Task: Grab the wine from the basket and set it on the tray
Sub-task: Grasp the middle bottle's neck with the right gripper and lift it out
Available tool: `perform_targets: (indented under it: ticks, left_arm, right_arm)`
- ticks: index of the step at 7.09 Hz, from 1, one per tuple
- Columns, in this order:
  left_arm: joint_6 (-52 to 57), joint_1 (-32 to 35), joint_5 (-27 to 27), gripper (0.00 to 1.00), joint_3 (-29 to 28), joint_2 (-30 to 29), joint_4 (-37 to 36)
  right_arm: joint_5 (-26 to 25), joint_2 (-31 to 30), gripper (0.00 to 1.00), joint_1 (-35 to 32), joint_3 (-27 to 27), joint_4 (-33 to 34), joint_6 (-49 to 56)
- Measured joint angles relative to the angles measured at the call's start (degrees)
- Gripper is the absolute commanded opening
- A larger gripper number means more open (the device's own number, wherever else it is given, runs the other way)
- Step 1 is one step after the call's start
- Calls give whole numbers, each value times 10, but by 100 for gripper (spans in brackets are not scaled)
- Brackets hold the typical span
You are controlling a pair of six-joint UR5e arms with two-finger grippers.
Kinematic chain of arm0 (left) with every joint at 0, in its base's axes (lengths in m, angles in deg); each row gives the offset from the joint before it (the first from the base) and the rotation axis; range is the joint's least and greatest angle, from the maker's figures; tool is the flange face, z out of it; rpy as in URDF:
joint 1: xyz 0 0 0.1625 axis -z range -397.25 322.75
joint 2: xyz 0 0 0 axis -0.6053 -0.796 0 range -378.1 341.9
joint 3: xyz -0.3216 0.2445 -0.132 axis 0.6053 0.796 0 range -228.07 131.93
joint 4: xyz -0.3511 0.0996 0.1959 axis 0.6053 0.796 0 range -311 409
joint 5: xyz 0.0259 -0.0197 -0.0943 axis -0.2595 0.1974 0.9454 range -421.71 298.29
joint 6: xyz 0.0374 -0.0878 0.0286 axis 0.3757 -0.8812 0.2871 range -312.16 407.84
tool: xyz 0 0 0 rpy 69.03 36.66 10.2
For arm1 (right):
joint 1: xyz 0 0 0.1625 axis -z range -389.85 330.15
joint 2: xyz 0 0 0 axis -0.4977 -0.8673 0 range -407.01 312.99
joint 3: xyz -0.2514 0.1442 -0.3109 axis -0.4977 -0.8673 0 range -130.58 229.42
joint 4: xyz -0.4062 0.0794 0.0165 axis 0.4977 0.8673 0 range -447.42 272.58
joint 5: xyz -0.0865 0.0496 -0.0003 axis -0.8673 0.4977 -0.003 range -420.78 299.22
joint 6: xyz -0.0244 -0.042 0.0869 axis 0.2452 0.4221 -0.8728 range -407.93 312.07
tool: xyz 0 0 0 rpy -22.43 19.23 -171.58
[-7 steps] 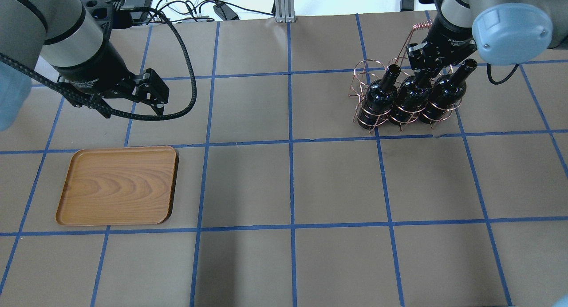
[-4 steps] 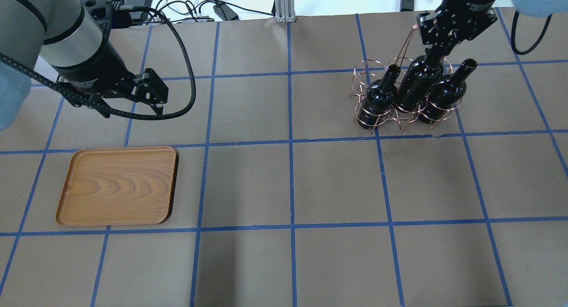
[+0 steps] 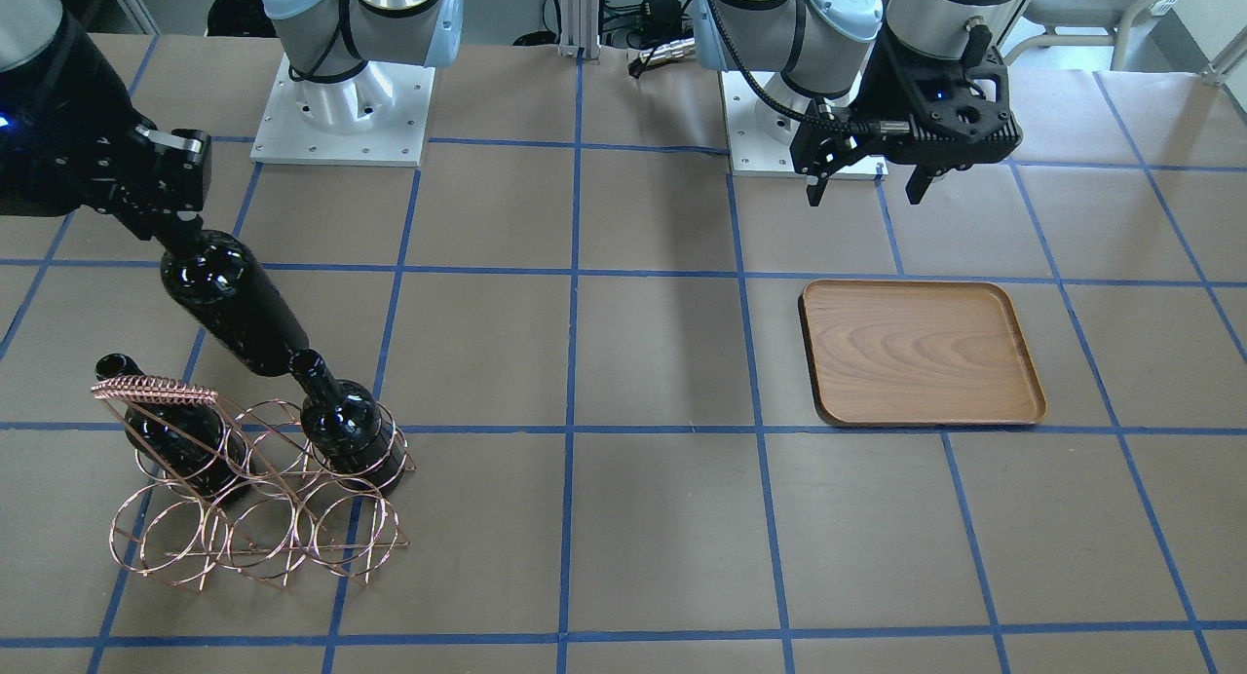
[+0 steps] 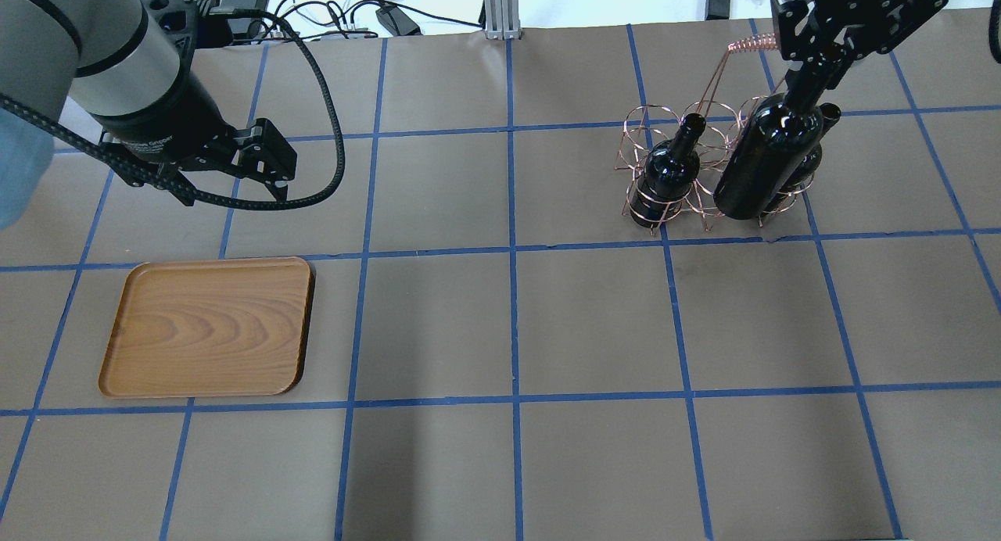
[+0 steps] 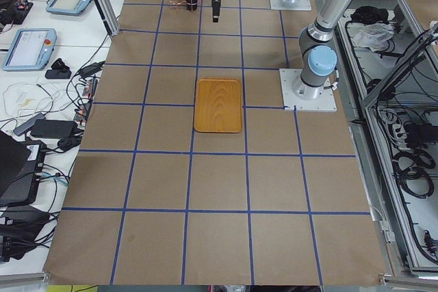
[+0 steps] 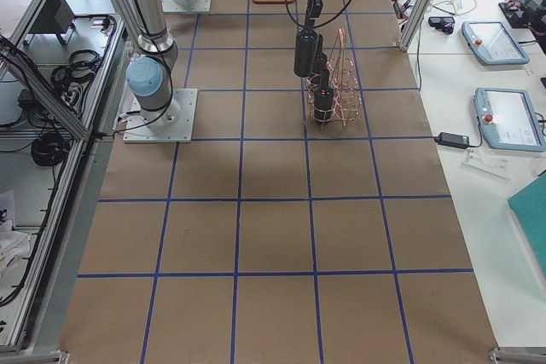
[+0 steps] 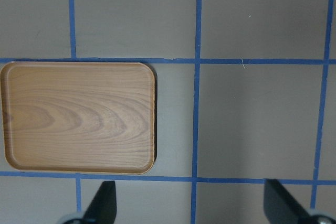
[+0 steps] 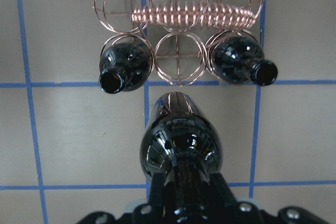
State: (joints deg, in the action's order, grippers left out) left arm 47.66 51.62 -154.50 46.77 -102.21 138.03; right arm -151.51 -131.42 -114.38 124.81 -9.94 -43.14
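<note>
My right gripper [image 4: 819, 56] is shut on the neck of a black wine bottle [image 4: 770, 162], held upright in the air over the copper wire basket [image 4: 643, 125]. The front view shows the held bottle [image 3: 234, 309] clear of the rings [image 3: 253, 538]. Two other bottles [image 8: 123, 66] [image 8: 236, 61] stand in the outer rings, and the middle ring is empty. My left gripper [image 3: 864, 195] is open and empty, above the table on the robot's side of the brown wooden tray [image 4: 207, 326]. The tray [image 7: 79, 116] is empty.
The basket's coil-wrapped handle [image 3: 156, 393] rises just beside the held bottle. The table is brown paper with blue tape lines [image 4: 512, 252]. Cables and boxes [image 4: 344, 9] lie beyond the far edge.
My right gripper has risen with the middle bottle, drawing it up out of the basket's middle ring. The left arm has stayed still.
</note>
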Motion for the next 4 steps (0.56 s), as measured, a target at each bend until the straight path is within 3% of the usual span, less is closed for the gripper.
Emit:
perform_targets:
  ticks: [2,4]
  left_arm:
    - [0,-2,-1,100,-1,0,0]
    - [23,-9,-1,100,-4,2,-3]
  right_arm:
    - [6,-55,11,-36,92,21,-66]
    - [7,-56,10,-132,135,75,-188]
